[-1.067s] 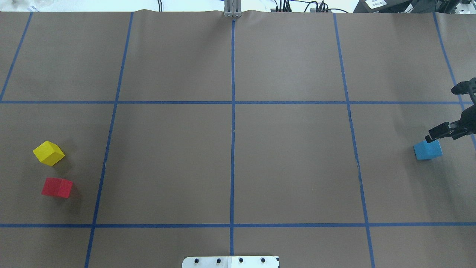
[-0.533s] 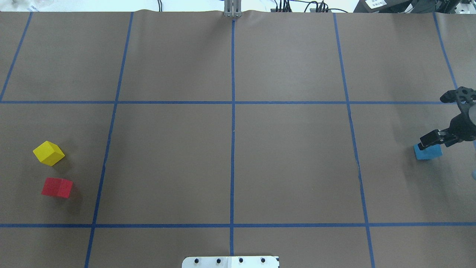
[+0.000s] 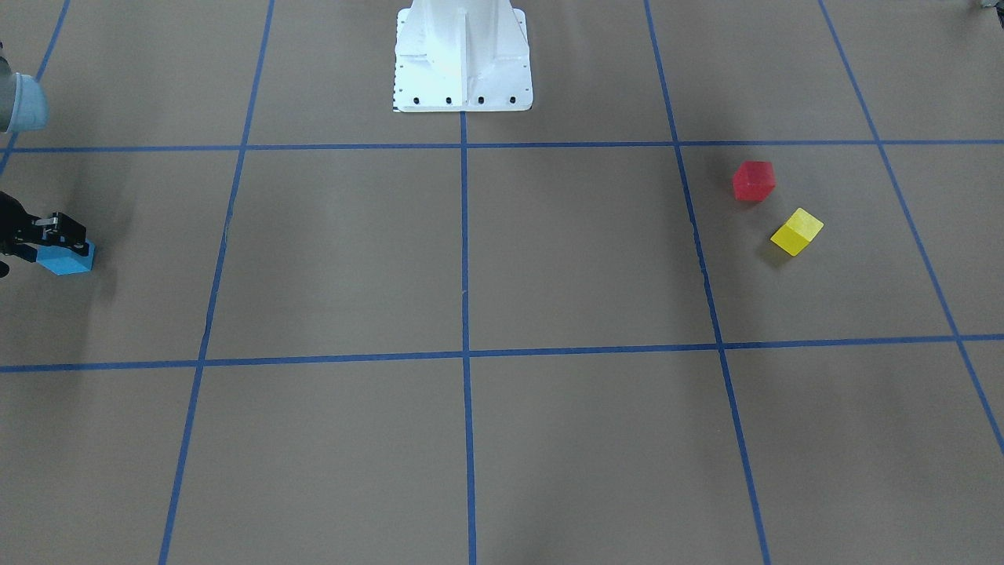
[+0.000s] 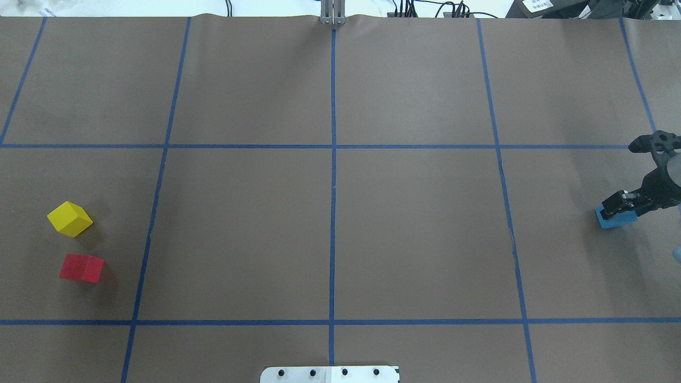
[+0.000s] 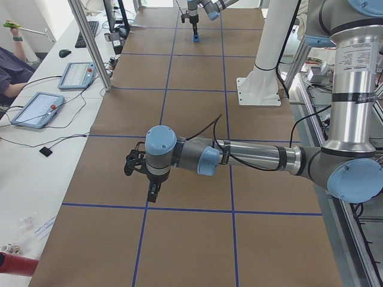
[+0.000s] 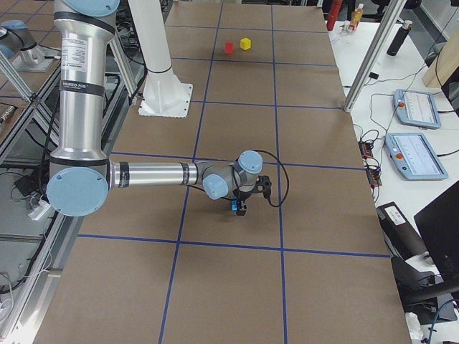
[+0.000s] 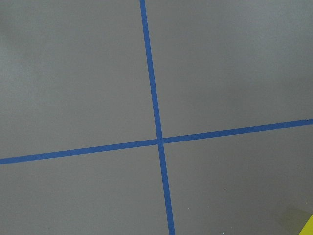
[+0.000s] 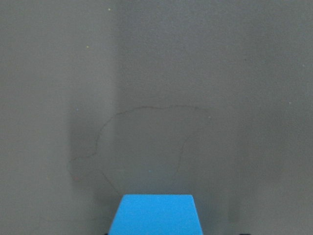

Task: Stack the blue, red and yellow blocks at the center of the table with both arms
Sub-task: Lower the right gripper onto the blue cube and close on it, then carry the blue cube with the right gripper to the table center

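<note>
Count: 3 blocks, 1 of each colour, and 2 arms. Blue block (image 4: 617,221) sits far out on the robot's R side of the table (image 4: 415,229), nowhere near ctr. Red block (image 4: 81,268) and yellow block (image 4: 69,218) are near each other but apart on the far L side. R gripper (image 4: 621,204) is down over the blue block. R wrist cam alone shows the fit: block at btm ctr, dark finger tips at either side, jaws spread and a gap on one side, so not pinched. L gripper (image 5: 152,196) shows only in the L-end cam, hovering over the paper; can't tell if spread or closed. L wrist cam catches a yellow corner at its lower R edge. Vs 0.5 s ago, the R gripper has dropped and covers more of the blue. Red and yellow haven't moved.
</note>
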